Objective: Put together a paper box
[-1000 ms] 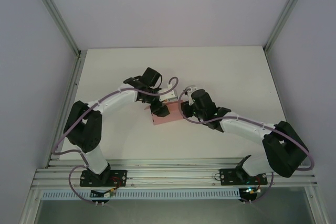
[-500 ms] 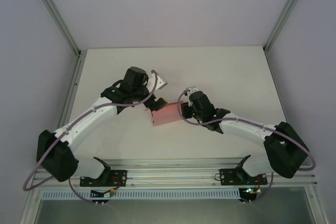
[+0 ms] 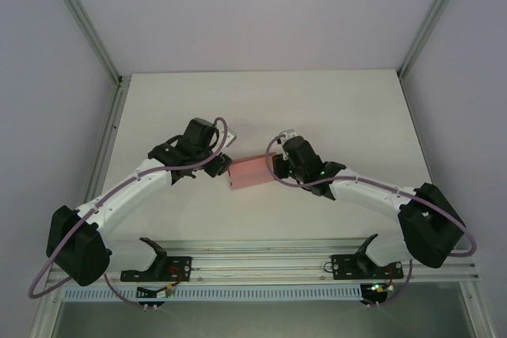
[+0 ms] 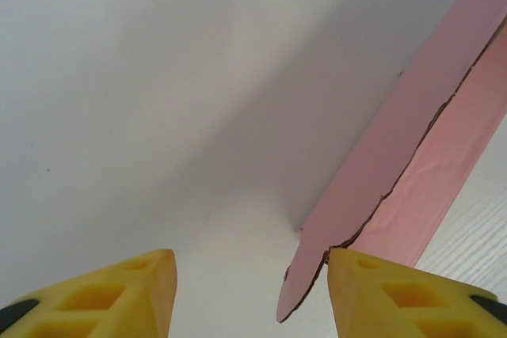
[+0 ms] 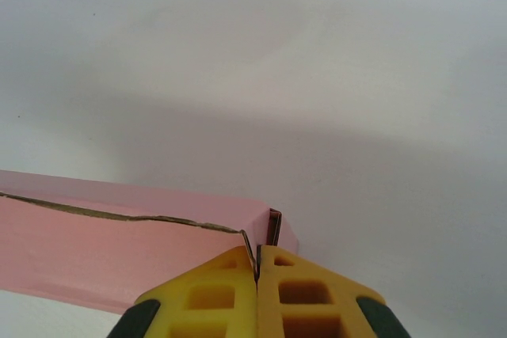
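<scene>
The pink paper box (image 3: 249,172) was seen near the middle of the white table (image 3: 341,108), between the two grippers. Its right end wall was clamped by the right gripper (image 5: 257,275). The left gripper (image 4: 249,275) was held with its fingers apart at the box's left end.

We look on a white counter (image 3: 333,108) that spreads flat beneath and beyond both pairs of jaws, matte and evenly lit, with soft shadows. Pale lilac-grey wall panels (image 3: 253,5) rise past the jaws and to either side, joined by aluminium posts (image 3: 85,25). A ribbed aluminium rail (image 3: 261,265) runs along the near edge.
</scene>
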`<state>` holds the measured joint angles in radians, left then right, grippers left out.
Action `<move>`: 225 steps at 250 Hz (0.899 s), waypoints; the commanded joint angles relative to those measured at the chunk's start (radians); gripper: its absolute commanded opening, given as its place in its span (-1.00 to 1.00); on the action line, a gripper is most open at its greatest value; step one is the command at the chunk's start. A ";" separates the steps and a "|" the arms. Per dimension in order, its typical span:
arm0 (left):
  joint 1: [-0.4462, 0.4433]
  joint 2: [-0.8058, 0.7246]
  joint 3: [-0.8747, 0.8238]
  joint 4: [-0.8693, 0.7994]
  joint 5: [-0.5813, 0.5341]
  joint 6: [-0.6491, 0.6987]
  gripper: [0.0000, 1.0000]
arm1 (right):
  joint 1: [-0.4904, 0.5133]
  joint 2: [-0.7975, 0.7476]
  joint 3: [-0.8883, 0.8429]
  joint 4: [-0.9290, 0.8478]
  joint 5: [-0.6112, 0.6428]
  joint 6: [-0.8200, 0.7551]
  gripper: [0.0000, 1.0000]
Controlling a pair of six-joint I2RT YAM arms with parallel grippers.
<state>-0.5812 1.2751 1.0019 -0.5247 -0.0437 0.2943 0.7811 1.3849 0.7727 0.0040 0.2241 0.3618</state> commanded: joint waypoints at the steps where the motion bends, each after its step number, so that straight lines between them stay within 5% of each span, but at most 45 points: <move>1: -0.006 0.022 0.012 -0.028 0.011 -0.016 -0.06 | 0.012 0.025 0.001 -0.107 -0.015 0.021 -1.00; 225: -0.005 -0.008 -0.026 -0.038 0.057 -0.052 0.06 | 0.013 0.059 0.035 -0.141 -0.026 0.011 -1.00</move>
<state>-0.5812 1.3056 0.9775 -0.5518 -0.0162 0.2501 0.7872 1.4113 0.8085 -0.0246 0.2268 0.3618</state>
